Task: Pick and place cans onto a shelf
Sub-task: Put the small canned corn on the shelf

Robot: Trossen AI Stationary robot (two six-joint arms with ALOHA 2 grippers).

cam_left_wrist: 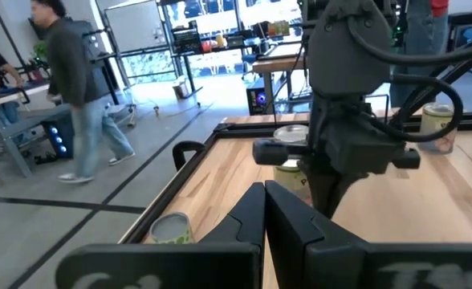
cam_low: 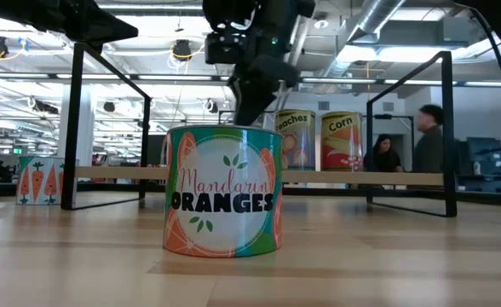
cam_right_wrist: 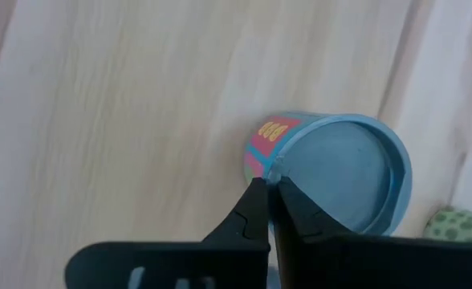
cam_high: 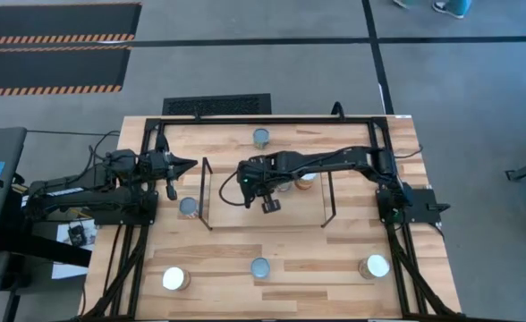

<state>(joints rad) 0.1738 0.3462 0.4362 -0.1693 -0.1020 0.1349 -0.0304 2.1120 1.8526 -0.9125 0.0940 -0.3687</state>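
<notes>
Cans first, counted from the left on the high view with the desk as a clock face. A small silver-blue-topped metal can (cam_high: 188,207) stands at 9 o'clock. A wider whitish-topped can (cam_high: 173,279) stands at 7 o'clock, and a second silver-blue-topped can (cam_high: 260,266) at 6. A third silver-blue-topped can (cam_high: 259,137) is at 12, and a second whitish-topped can (cam_high: 376,266) at 5. That makes five on the bare desk.

The left gripper (cam_high: 190,164) hangs at 10 o'clock with its jaws clenched on nothing.

The one low black-wire shelf with a light wood board (cam_high: 211,192) sits at the centre. In the low view two cans stand side by side on it, the cream-labelled peaches can (cam_low: 295,139) and the red-labelled corn can (cam_low: 342,141) just at its 3 o'clock. At the front stands the orange-and-green Mandarin Oranges can (cam_low: 223,191), with a carrot-printed can (cam_low: 39,180) far to 9 o'clock.

The right gripper (cam_right_wrist: 268,186) reaches over the shelf. Its jaws are clenched and their tips are clear of the rim of a blue-topped can with a pink label (cam_right_wrist: 340,172), holding nothing. A green-dotted object (cam_right_wrist: 461,225) lies beside that can.

The light wood plank desk (cam_high: 335,295) is edged by a black metal frame (cam_high: 272,119). Grey floor surrounds it, with two striped black mats (cam_high: 57,45) toward 11 o'clock. Beyond are two people (cam_low: 404,149) in the low view, and in the left wrist view one walking person (cam_left_wrist: 79,88).
</notes>
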